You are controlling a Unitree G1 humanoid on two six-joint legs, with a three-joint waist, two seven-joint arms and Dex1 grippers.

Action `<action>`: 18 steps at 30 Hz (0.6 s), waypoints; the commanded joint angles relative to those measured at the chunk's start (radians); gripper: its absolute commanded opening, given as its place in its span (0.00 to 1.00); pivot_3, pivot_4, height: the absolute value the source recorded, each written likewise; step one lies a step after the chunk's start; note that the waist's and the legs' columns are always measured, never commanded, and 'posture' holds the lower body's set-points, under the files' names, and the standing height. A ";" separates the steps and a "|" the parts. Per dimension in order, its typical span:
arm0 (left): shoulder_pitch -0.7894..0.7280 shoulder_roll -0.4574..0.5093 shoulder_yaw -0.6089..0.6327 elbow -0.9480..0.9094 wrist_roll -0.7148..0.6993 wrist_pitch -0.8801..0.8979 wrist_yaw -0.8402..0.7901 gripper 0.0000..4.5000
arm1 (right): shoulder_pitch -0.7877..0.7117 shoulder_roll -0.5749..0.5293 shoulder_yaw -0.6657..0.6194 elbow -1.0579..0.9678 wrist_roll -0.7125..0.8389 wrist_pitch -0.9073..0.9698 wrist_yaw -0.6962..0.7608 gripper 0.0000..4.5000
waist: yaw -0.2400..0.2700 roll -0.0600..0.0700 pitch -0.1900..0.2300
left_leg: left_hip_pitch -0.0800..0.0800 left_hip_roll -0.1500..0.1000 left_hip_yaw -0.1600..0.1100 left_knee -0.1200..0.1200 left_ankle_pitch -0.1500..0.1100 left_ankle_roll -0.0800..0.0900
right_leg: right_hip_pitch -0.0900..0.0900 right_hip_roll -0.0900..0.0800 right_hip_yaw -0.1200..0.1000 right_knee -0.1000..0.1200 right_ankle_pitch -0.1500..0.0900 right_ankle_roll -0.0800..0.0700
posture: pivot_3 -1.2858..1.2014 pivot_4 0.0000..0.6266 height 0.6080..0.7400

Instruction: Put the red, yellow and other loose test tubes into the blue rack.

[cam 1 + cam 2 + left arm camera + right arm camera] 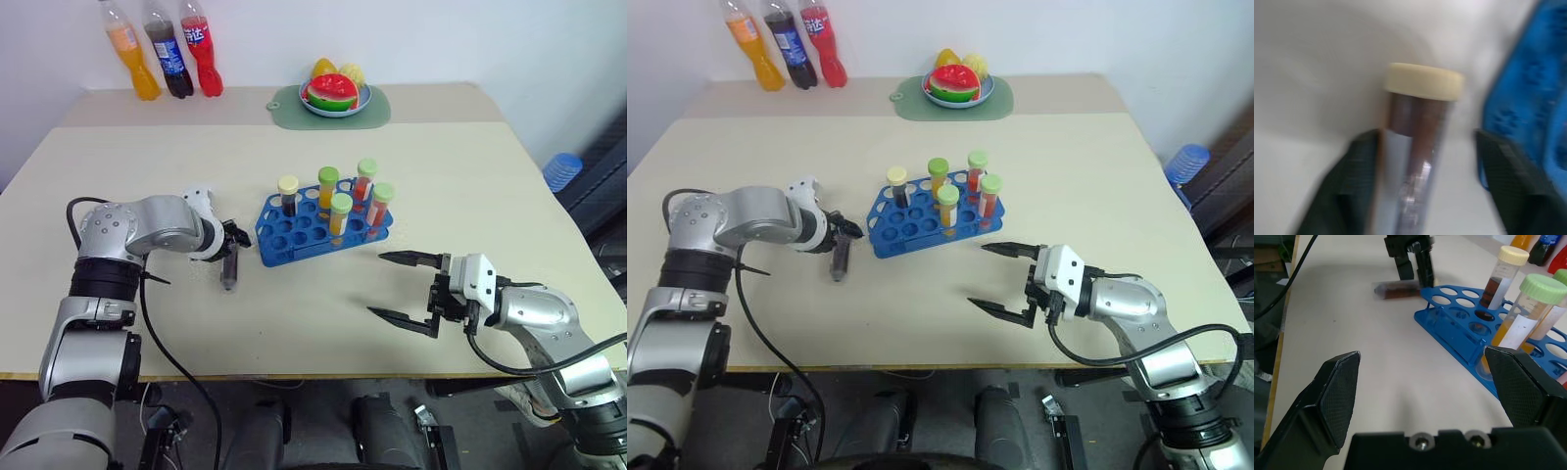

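On the beige table [470, 166] against a white wall, left end effector [231, 245] is closing around a brown tube [230, 269]; right end effector [402, 289] spread.

left wrist view blurs the brown tube [1415, 147]; its lower end is cut off.

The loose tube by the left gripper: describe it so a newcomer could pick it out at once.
On the beige table, find the blue rack near the middle, holding five capped tubes upright. The loose tube lies flat on the table just off the rack's end, at the left gripper. Unlike its neighbours, it lies outside the rack; it holds dark brown liquid.
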 commanded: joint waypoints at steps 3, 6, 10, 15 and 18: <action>0.019 0.002 0.025 -0.006 -0.002 0.033 -0.026 0.22 | 0.015 0.010 -0.030 -0.040 0.002 -0.005 -0.032 1.00 | 0.006 -0.001 0.000 | 0.000 0.000 0.000 0.000 0.000 0.000 | 0.001 0.000 0.000 0.000 0.000 0.000 | 0.52 0.24 1.00; 0.064 0.072 0.058 -0.120 0.043 0.073 -0.171 0.22 | 0.014 0.019 -0.025 -0.027 -0.010 -0.017 -0.046 1.00 | 0.002 -0.001 0.000 | 0.000 0.000 0.000 0.000 0.000 0.000 | 0.000 0.000 0.000 0.000 0.000 0.000 | 0.52 0.24 1.00; 0.210 0.198 0.145 -0.408 0.239 0.063 -0.542 0.22 | 0.009 0.034 -0.028 -0.007 -0.014 -0.028 -0.056 1.00 | -0.015 -0.001 0.000 | 0.000 0.001 0.002 -0.002 0.001 -0.002 | -0.002 0.001 0.001 0.000 0.000 0.000 | 0.52 0.24 1.00; 0.407 0.273 0.219 -0.747 0.532 -0.152 -1.153 0.22 | -0.009 0.060 -0.014 0.025 -0.020 -0.036 -0.057 1.00 | -0.002 -0.001 0.000 | -0.001 0.001 0.006 -0.003 0.001 -0.001 | -0.002 0.001 0.001 -0.001 0.000 -0.001 | 0.52 0.24 1.00; 0.479 0.213 0.229 -0.887 0.728 -0.378 -1.325 0.22 | -0.028 0.067 -0.011 0.044 -0.020 -0.037 -0.048 1.00 | 0.003 -0.002 0.001 | -0.001 0.001 0.005 -0.002 -0.001 0.001 | 0.000 0.000 0.000 -0.002 -0.002 -0.004 | 0.52 0.24 1.00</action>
